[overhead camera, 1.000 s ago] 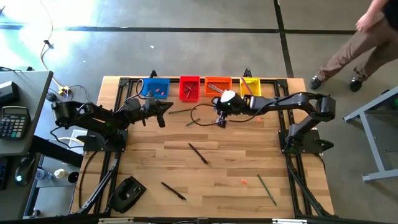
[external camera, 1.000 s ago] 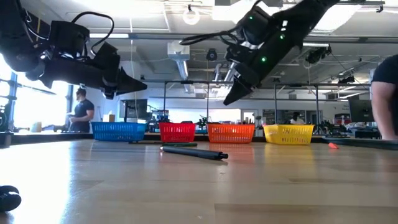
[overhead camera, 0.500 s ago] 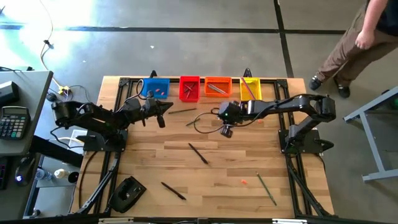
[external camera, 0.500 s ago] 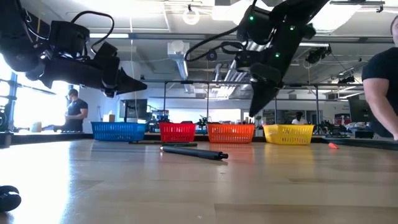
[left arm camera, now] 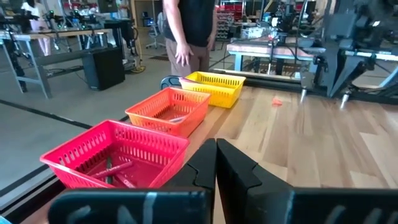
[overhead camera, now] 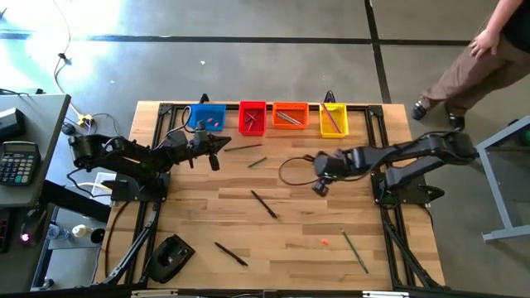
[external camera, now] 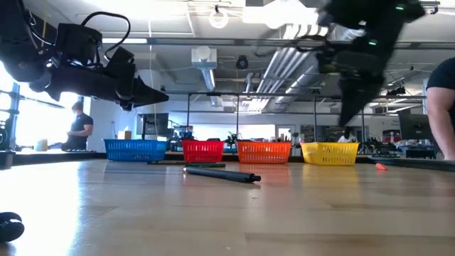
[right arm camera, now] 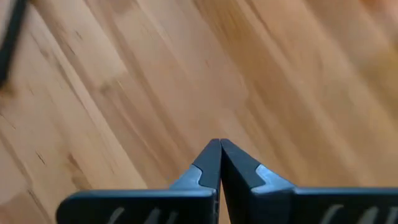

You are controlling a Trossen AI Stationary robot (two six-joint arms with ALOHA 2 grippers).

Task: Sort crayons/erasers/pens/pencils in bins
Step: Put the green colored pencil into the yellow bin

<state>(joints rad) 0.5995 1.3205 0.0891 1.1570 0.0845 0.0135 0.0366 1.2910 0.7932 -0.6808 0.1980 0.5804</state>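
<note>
High view: R gripper [overhead camera: 320, 187] closed, empty, mid-table; L gripper [overhead camera: 224, 141] closed near blue bin [overhead camera: 206, 116].

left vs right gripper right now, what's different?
The left gripper hangs near the blue bin at the far edge; the right gripper is farther from the bins, over bare table. In the low view the left points sideways, the right points down. Both have jaws shut and hold nothing.

Table [overhead camera: 290, 223]: pale wood planks, smooth, slight sheen. Bins [left arm camera: 168, 112]: coloured plastic mesh, glossy. Fingers [right arm camera: 205, 168]: dark matt plastic. Floor [overhead camera: 248, 66]: smooth grey concrete.
</note>
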